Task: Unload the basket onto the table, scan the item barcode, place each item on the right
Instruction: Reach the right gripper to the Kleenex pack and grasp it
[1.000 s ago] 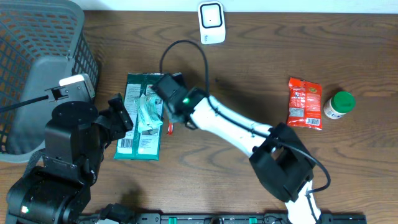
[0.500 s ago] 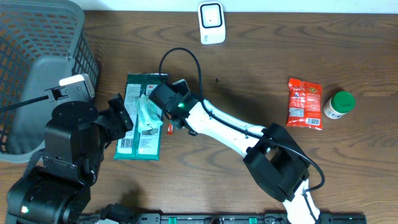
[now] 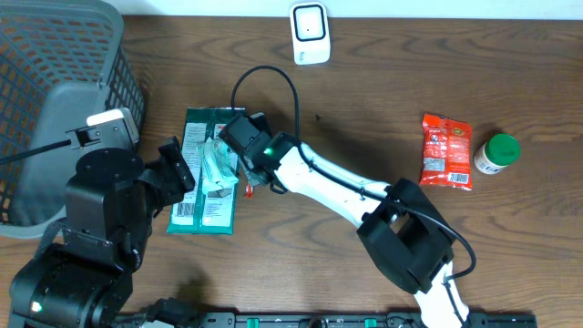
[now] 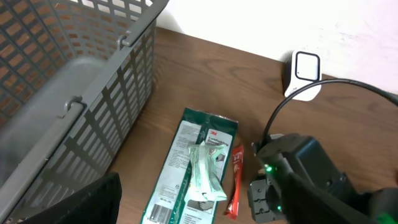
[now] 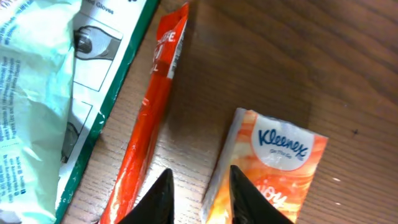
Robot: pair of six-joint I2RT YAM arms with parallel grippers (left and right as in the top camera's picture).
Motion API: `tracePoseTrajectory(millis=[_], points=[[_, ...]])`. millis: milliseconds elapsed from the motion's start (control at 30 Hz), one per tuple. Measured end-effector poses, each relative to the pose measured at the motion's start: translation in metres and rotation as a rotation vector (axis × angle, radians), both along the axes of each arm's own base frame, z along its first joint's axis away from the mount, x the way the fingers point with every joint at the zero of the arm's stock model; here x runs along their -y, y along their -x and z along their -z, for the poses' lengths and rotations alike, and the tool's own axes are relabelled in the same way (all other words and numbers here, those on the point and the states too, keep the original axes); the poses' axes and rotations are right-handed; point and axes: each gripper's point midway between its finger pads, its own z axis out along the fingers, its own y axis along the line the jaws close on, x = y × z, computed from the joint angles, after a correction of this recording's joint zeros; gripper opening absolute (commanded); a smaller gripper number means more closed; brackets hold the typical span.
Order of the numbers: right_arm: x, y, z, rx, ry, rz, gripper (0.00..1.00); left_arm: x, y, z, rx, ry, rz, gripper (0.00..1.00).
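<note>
Fingertips (image 5: 158, 194) of right end effector (image 5: 199, 193) slightly apart, empty, between red packet (image 5: 152, 118) and Kleenex pack (image 5: 270, 168)

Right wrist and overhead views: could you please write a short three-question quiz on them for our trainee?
1. True or false: the Kleenex pack lies on top of the glove package.
2. What lies on the table between those two? A) a red stick sachet B) a spoon C) a battery
3. Fill in: in the overhead view, the green-capped bottle stands beside a ___ snack bag.
Key: 1 false; 2 A; 3 red.
</note>
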Motion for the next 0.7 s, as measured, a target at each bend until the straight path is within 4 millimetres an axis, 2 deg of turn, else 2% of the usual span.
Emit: tracePoseTrajectory(millis=[67,100,167,200,333,433,533,600,700], points=[[0.003,0.001,0.008,-0.005,0.027,0.003,0.21,0.0,0.0,0.0,0.0,0.0,0.0,0.82],[0.011,0.003,0.019,-0.012,0.074,0.009,0.21,0.0,0.0,0.0,0.0,0.0,0.0,0.82],[0.023,0.003,0.023,-0.004,0.137,0.022,0.21,0.0,0.0,0.0,0.0,0.0,0.0,0.82],[0.028,0.003,0.023,0.001,0.161,0.027,0.2,0.0,0.0,0.0,0.0,0.0,0.0,0.82],[0.068,0.003,0.019,0.033,0.349,0.059,0.2,0.0,0.0,0.0,0.0,0.0,0.0,0.82],[0.085,0.0,0.016,0.045,0.425,0.063,0.21,0.0,0.0,0.0,0.0,0.0,0.0,0.82],[0.094,-0.005,0.015,0.04,0.442,0.067,0.33,0.0,0.0,0.0,0.0,0.0,0.0,0.82],[0.097,-0.006,0.014,0.025,0.437,0.065,0.38,0.0,0.0,0.0,0.0,0.0,0.0,0.82],[0.097,-0.008,0.0,0.028,0.405,0.06,0.36,0.0,0.0,0.0,0.0,0.0,0.0,0.82]])
